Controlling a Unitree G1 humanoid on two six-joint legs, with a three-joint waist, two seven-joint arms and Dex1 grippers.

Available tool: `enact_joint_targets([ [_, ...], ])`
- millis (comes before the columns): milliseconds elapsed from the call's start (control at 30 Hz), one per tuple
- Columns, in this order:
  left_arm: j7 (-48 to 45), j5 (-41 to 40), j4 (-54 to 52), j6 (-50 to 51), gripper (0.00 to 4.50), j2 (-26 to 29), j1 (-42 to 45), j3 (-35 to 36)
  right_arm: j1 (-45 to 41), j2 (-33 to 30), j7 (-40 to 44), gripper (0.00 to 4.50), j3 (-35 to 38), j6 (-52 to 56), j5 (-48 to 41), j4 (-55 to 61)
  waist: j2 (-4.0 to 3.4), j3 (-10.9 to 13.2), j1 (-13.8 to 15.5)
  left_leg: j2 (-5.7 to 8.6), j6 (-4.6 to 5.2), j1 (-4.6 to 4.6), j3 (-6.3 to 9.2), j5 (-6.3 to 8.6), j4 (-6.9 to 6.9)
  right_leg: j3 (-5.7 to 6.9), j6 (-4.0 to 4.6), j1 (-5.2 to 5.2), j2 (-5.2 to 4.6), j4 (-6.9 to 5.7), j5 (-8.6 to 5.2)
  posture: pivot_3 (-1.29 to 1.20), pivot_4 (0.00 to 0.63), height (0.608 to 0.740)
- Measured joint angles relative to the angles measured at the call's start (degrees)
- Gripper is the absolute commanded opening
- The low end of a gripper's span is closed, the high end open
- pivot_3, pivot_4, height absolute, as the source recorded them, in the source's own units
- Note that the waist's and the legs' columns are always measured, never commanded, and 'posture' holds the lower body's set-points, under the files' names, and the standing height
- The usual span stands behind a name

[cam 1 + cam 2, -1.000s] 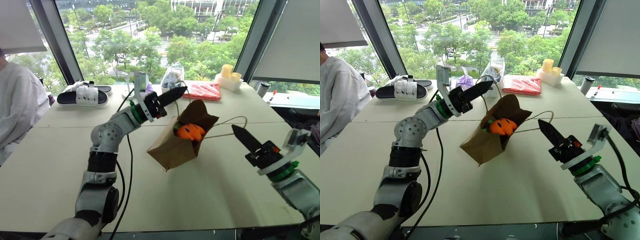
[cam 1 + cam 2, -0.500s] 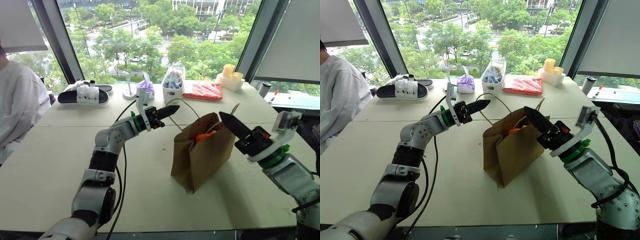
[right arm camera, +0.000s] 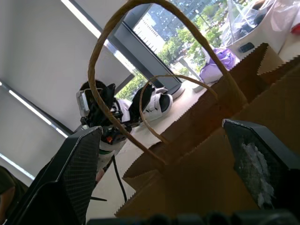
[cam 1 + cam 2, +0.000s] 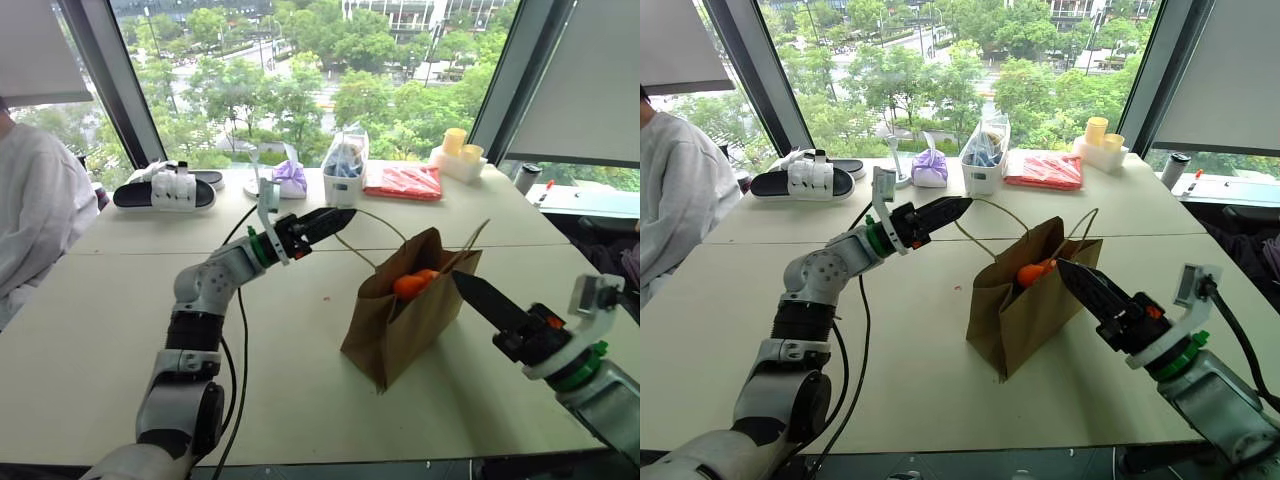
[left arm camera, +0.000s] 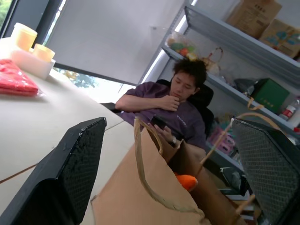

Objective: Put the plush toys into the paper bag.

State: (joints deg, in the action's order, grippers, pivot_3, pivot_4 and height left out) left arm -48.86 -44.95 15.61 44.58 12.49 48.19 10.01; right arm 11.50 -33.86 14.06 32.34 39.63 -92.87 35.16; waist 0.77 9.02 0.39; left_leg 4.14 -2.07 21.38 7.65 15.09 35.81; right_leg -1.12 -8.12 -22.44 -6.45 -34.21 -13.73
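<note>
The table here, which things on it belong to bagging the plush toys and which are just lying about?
Part of the job:
- plain brown kraft paper bag, standing upright
- bright orange plush toy, inside the bag

Lying about:
- purple tied pouch
- black-and-white sandal
- flat red packet
- clear plastic bag of blue items

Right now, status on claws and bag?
Both claws open, left claw and right claw off the paper bag. Bag upright, orange toy inside. Nothing blocking.

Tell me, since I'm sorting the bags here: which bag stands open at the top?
The brown paper bag in the middle of the table: its mouth gapes, an orange plush toy showing inside. The purple pouch by the window is tied shut.
</note>
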Motion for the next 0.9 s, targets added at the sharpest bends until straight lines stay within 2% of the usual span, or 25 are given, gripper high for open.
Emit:
enact_joint_targets([
  [133, -0.6, -3.2, -5.7, 5.0, 4.38, 3.9, -5.0, 0.9, 4.4, -0.1, 1.4, 4.45, 1.2, -0.5, -1.3, 1.5, 0.00, 0.0, 0.0, -0.03, 0.00, 0.00, 0.03, 0.00, 0.01, 0.00, 0.01, 0.02, 0.00, 0.01, 0.00, 0.00, 0.150, 0.740],
  [200, -0.6, -3.5, -9.3, 6.4, 4.42, 6.5, -8.2, 0.7, 6.1, -0.7, 2.1, 3.94, 0.5, -0.4, -0.6, 2.1, -0.01, 0.0, 0.0, -0.03, 0.00, -0.02, 0.03, 0.00, 0.00, -0.03, 0.01, 0.02, 0.00, 0.02, -0.01, 0.00, 0.150, 0.740],
  [300, -2.0, -1.6, -14.6, 6.5, 4.42, 11.3, -14.9, -2.3, 7.9, -2.0, 2.8, 2.55, -3.2, 0.8, 4.3, 2.2, -0.03, 0.0, 0.0, -0.04, -0.01, -0.02, 0.02, 0.00, -0.06, -0.07, 0.03, -0.01, 0.00, 0.02, -0.02, 0.00, 0.150, 0.740],
  [367, -4.8, 2.2, -19.3, 4.4, 4.42, 14.8, -19.8, -8.3, 7.5, -2.3, 3.3, 1.47, -6.3, 1.4, 7.1, 2.1, -0.03, 0.0, 0.2, -0.04, -0.01, -0.02, 0.00, 0.00, -0.07, -0.10, 0.23, -0.01, -0.04, 0.06, -0.12, 0.00, 0.150, 0.740],
  [467, -5.6, 4.7, -21.1, 2.0, 4.42, 13.3, -22.5, -12.3, 5.0, -2.6, 3.7, 0.02, -9.8, 1.4, 11.0, 1.1, 0.01, 0.0, 0.8, -0.05, -0.01, 0.09, 0.03, 0.00, 0.00, -0.06, 0.29, 0.02, -0.15, 0.14, -0.14, 0.00, 0.150, 0.740],
  [633, -4.9, 9.9, -22.5, -4.7, 4.42, 10.2, -21.4, -17.2, 1.0, -3.2, 3.6, 0.02, -13.7, 1.8, 16.9, -1.6, 0.01, 0.0, 1.7, -0.01, -0.01, 0.08, -0.03, 0.01, 0.04, -0.08, 0.29, 0.03, -0.16, 0.18, -0.15, 0.00, 0.150, 0.740],
  [900, -5.2, 12.1, -23.1, -7.3, 4.42, 7.0, -20.6, -21.9, -1.5, -3.2, 2.9, 0.02, -14.3, 2.7, 18.4, -2.9, 0.01, 0.0, 1.8, 0.01, 0.01, 0.08, -0.03, 0.01, 0.00, -0.06, 0.25, 0.00, -0.14, 0.16, -0.12, 0.00, 0.150, 0.740],
])
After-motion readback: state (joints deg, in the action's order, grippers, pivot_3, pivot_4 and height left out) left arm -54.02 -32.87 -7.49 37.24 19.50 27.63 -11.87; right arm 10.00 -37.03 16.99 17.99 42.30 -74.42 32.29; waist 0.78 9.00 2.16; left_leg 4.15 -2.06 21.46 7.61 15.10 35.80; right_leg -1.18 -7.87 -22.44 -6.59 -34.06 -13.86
